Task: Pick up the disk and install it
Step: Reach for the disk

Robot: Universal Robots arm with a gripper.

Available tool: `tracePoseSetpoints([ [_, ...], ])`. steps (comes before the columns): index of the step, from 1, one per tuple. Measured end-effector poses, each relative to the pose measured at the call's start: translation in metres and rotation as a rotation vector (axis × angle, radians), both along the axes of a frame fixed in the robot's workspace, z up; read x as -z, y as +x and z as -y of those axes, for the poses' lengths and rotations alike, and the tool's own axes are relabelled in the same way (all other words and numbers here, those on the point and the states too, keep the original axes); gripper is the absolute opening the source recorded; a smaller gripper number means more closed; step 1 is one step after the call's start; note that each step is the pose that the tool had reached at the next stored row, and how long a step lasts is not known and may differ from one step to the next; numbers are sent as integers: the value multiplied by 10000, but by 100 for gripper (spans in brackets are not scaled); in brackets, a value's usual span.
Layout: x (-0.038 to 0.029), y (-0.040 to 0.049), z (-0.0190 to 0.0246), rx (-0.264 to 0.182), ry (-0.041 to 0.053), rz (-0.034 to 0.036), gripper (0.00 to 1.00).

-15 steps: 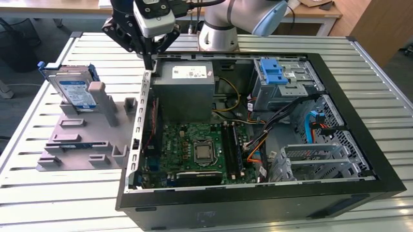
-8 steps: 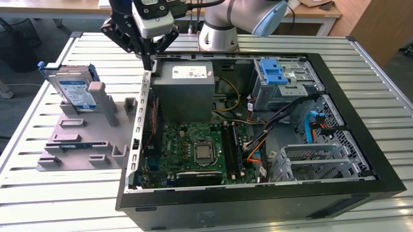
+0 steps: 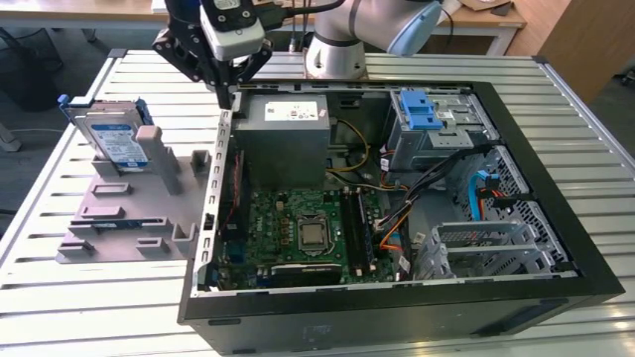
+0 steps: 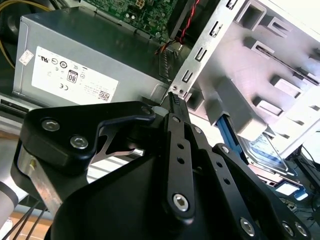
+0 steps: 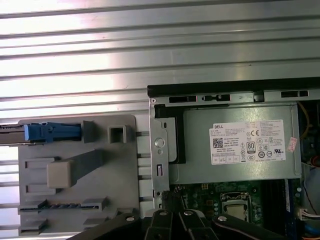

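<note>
The disk (image 3: 114, 140) stands on edge in a grey holder (image 3: 119, 219) on the table, at the exterior view's left of the open computer case (image 3: 397, 309). It is silver with a white-and-blue label and a blue frame. In the first wrist view the disk (image 5: 50, 132) shows edge-on as a blue strip. The second wrist view catches part of the disk's label (image 4: 262, 150) behind the holder's posts. My gripper (image 3: 229, 94) hangs shut and holding nothing above the case's back corner nearest the holder, apart from the disk. The closed fingertips meet at the gripper's tip (image 4: 174, 100), just over the case's metal edge.
Inside the case lie a grey power supply box (image 3: 288, 123) with a white sticker, a green motherboard (image 3: 303, 230), loose cables and a metal drive cage with a blue latch (image 3: 418, 111). The slatted metal table (image 3: 89, 312) extends around the case and holder.
</note>
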State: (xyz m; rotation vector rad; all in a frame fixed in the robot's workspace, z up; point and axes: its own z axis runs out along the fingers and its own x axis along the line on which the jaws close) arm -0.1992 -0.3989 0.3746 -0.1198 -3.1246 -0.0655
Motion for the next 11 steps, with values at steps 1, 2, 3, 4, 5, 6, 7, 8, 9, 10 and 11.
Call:
tracePoseSetpoints([
  [1, 2, -7, 0, 1, 1, -5, 11],
  [2, 3, -16, 0, 1, -1, -8, 11],
  [3, 4, -27, -1, -1, -1, -11, 11],
  [4, 6, -39, -3, -1, 0, -11, 11],
  [5, 7, -54, -6, 0, 0, -12, 11],
  [6, 8, -68, -10, 0, 1, -11, 11],
  [7, 10, -82, -16, 1, 1, -11, 11],
  [8, 10, -97, -25, 1, 1, -11, 11],
  [9, 10, -115, -38, 0, 0, -12, 11],
  [10, 12, -134, -51, 0, 0, -12, 11],
  [11, 12, -155, -68, -2, 0, -12, 11],
])
